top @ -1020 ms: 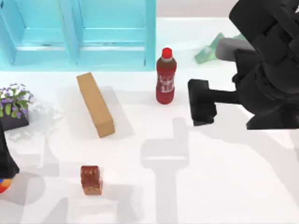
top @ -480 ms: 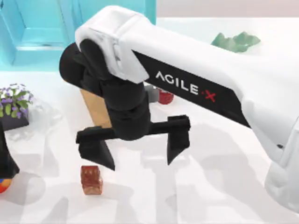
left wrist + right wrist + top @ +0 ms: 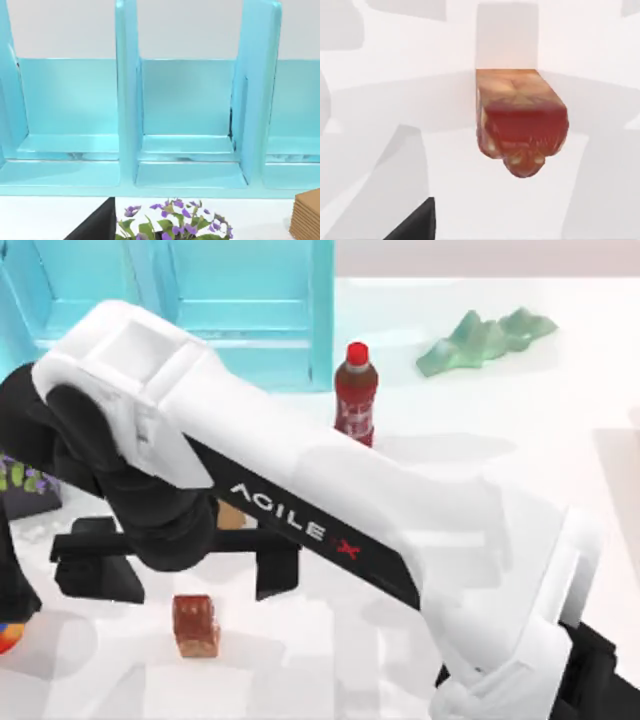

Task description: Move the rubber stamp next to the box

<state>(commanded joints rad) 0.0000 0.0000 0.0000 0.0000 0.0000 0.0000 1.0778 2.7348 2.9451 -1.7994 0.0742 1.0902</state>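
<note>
The right gripper is hovering with fingers spread wide above and just behind the rubber stamp, which is sitting free on the white table. It should centre, descend squarely, then close on the flat sides. The stamp is glossy, chunky, reddish-brown with a rounded knob; the box, matte cardboard, is lying near behind.
</note>
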